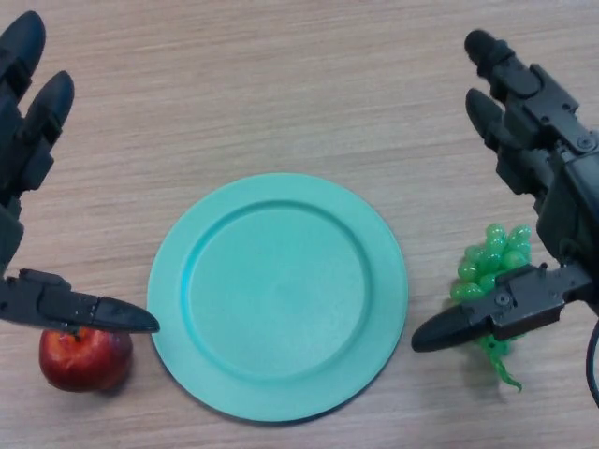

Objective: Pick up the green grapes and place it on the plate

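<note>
A bunch of green grapes lies on the wooden table to the right of a round teal plate, which holds nothing. My right hand hovers over the grapes, open, its fingers stretched toward the far side and its thumb crossing in front of the bunch, partly covering it. At the left edge my left hand is open too, thumb pointing toward the plate.
A red apple sits at the lower left, just under my left thumb and close to the plate's rim. The wooden tabletop stretches beyond the plate.
</note>
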{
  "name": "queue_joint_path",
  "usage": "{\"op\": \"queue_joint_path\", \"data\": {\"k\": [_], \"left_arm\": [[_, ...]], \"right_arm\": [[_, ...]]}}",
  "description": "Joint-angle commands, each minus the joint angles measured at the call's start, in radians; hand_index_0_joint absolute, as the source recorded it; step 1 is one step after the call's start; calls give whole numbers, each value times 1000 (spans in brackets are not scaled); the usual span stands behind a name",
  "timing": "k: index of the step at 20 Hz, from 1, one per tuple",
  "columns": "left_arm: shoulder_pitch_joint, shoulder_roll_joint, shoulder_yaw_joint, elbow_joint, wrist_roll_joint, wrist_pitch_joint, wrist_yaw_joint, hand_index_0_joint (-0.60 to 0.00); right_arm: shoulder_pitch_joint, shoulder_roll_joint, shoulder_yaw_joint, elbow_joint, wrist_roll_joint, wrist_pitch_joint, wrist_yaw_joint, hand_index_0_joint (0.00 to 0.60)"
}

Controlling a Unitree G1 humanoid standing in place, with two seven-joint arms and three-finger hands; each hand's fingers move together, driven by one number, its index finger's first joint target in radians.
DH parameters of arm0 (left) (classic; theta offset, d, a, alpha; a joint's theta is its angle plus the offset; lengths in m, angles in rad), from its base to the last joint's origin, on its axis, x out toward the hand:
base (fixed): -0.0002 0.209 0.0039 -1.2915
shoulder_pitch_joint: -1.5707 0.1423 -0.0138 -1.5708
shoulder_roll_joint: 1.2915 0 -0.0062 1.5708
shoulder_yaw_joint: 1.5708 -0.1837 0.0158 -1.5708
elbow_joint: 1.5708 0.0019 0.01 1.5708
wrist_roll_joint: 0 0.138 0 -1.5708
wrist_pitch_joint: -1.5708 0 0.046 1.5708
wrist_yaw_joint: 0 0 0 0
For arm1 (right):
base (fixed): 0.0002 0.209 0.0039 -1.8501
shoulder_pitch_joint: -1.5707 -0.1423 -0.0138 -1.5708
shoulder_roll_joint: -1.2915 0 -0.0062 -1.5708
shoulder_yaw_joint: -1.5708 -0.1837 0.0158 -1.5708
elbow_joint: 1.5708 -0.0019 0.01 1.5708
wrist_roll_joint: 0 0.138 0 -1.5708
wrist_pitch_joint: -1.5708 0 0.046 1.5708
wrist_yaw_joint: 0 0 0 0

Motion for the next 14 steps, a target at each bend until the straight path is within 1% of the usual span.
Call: {"op": "queue_joint_path", "data": {"k": [1,2,3,5,6,7,10,11,12,13,14], "left_arm": [[-14,22,20,2,31,-210,7,0],[-12,19,12,14,41,-226,10,0],[-9,17,1,32,55,-247,13,0],[-5,13,-7,62,71,-281,11,0],[-2,11,-10,74,78,-293,13,0],[2,8,-17,92,92,-312,15,0],[14,1,-24,118,112,-343,25,0],[19,-1,-23,122,116,-348,26,0],[22,-1,-20,120,113,-346,24,0],[26,-3,-18,121,112,-348,23,0],[25,-3,-16,123,113,-351,24,0]], "right_arm": [[0,-31,-46,23,-51,-264,59,0],[5,-34,-55,57,-63,-310,82,0],[3,-45,-73,129,-102,-401,127,0],[-16,-65,-110,256,-164,-551,178,0],[-24,-75,-120,297,-181,-590,199,0],[-41,-95,-136,373,-220,-655,238,0],[-97,-135,-163,509,-267,-750,288,0],[-121,-163,-173,588,-299,-830,317,0],[-132,-190,-179,656,-356,-915,334,0],[-163,-236,-191,775,-466,-1061,343,0],[-179,-250,-192,819,-501,-1104,338,0]]}}
